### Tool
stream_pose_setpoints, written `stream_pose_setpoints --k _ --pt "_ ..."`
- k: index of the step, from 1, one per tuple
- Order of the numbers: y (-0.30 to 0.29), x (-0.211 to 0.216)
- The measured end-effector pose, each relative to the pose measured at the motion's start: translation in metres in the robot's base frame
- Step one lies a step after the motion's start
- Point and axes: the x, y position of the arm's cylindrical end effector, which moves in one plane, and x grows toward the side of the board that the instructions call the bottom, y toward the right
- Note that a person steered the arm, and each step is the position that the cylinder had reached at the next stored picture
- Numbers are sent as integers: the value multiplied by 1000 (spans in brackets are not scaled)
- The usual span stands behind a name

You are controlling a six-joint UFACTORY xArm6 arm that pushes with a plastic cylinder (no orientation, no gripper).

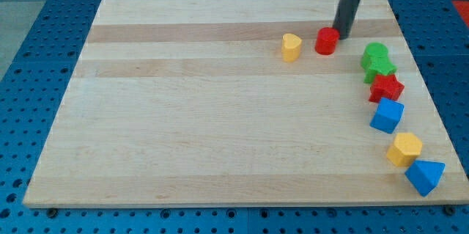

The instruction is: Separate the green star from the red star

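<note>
Standing almost upright, leaning slightly toward the view's left as it descends from the top edge, the dark rod ends in a tool that is a bare tip, with nothing to spread or pinch. That tip rests on the tabletop just at the upper right of the red cylinder, touching or nearly touching it. A yellow block sits near the cylinder's left. The green star lies to the lower right of the tip, apart from it, below a green round block it touches. The red star presses against the green star's lower edge. Further down run a blue cube, a yellow hexagonal block and a blue triangular block.
</note>
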Motion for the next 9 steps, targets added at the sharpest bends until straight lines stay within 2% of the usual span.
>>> stream_pose_setpoints --k 1,2,3,4,5,6,7,9 --pt "-23 10" --pt "-12 10" --pt "44 1" --pt "128 1" --pt "148 33" --pt "148 82" --pt "148 82" --pt "104 89"
